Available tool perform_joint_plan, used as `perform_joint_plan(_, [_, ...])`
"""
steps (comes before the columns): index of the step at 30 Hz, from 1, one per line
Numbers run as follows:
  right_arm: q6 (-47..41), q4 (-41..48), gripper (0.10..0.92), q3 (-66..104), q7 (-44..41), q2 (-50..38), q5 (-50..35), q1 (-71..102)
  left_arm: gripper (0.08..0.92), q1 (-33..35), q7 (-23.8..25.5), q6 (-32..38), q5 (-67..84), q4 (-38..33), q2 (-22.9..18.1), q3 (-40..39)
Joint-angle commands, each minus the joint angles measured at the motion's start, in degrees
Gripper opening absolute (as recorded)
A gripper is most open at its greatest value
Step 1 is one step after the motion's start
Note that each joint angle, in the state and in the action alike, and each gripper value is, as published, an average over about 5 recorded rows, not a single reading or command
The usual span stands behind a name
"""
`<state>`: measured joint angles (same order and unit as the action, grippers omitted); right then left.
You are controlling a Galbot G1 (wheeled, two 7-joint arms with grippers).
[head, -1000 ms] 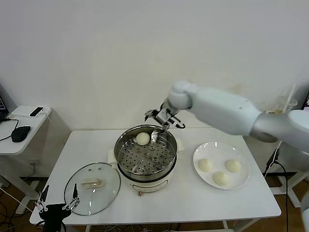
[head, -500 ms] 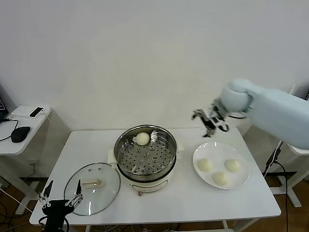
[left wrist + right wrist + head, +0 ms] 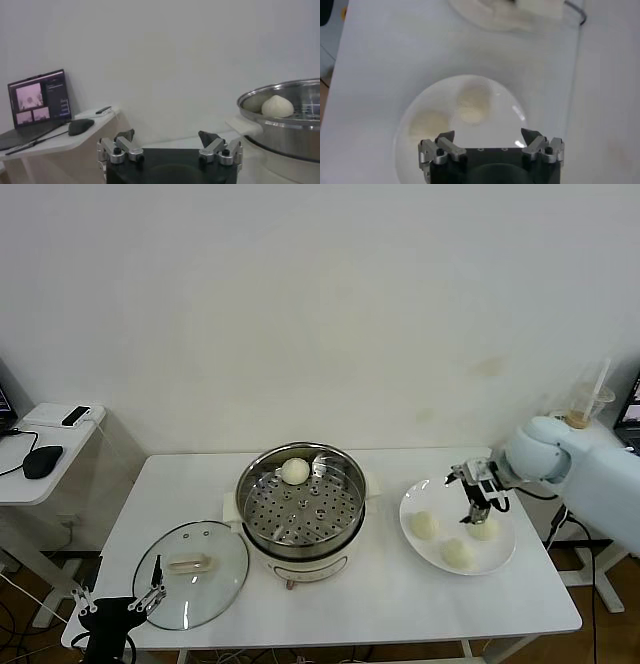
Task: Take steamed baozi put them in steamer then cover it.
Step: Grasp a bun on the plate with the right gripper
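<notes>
The steamer point(image 3: 300, 514) stands mid-table with one steamed baozi point(image 3: 294, 471) on its perforated tray at the back. Three more baozi point(image 3: 425, 525) point(image 3: 483, 527) point(image 3: 457, 554) lie on a white plate point(image 3: 445, 492) to its right. My right gripper point(image 3: 477, 502) hangs open just above the plate, near the right-hand bun. In the right wrist view two buns point(image 3: 474, 100) point(image 3: 429, 123) show beyond the empty right gripper point(image 3: 488, 134). The cover point(image 3: 191, 560), a glass lid, lies flat at the front left. My left gripper point(image 3: 120, 602) waits open above the table's front left corner, also open in its own view point(image 3: 166, 135).
A low side table point(image 3: 20, 484) at the left holds a mouse point(image 3: 42, 460), a phone point(image 3: 76, 415) and a laptop point(image 3: 39, 97). A plastic cup point(image 3: 588, 404) stands beyond the table's right end. The left wrist view shows the steamer's rim point(image 3: 295, 95) off to one side.
My right arm has swung from over the steamer's back rim to the right and come down over the plate, still open and empty. The left gripper has barely shifted.
</notes>
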<state>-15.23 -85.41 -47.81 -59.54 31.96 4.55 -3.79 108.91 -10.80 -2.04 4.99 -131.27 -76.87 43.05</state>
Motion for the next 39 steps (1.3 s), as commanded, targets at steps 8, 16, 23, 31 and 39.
perform_joint_plan(8, [-1.08,9.14,0.823,3.85,0.29,10.91,2.48,8.34,0.823,-0.5,0.07,-0.11,0.11,0.93,0.07,0.65])
perform_joint_plan(16, [-1.34,12.73,0.823,3.25,1.09,13.51,4.58,8.22,0.823,-0.89,0.11,-0.1,0.2,1.47,0.09,0.87])
perform_joint_plan(23, [-1.61,14.71,0.823,3.47,1.61,14.49,6.26,8.42,0.823,-1.05,0.08,0.01,0.22,2.06,0.06,0.93])
perform_joint_plan(31, [-1.93,16.96,0.817,4.11,2.08,16.13,7.4,8.65,0.823,-1.33,0.07,0.02,0.25,2.34,0.04,1.02])
perform_joint_plan(39, [-1.97,17.19,0.7,4.31,0.99,16.09,7.35,8.57,0.823,-1.44,0.05,-0.01,0.25,2.53,0.05,1.13])
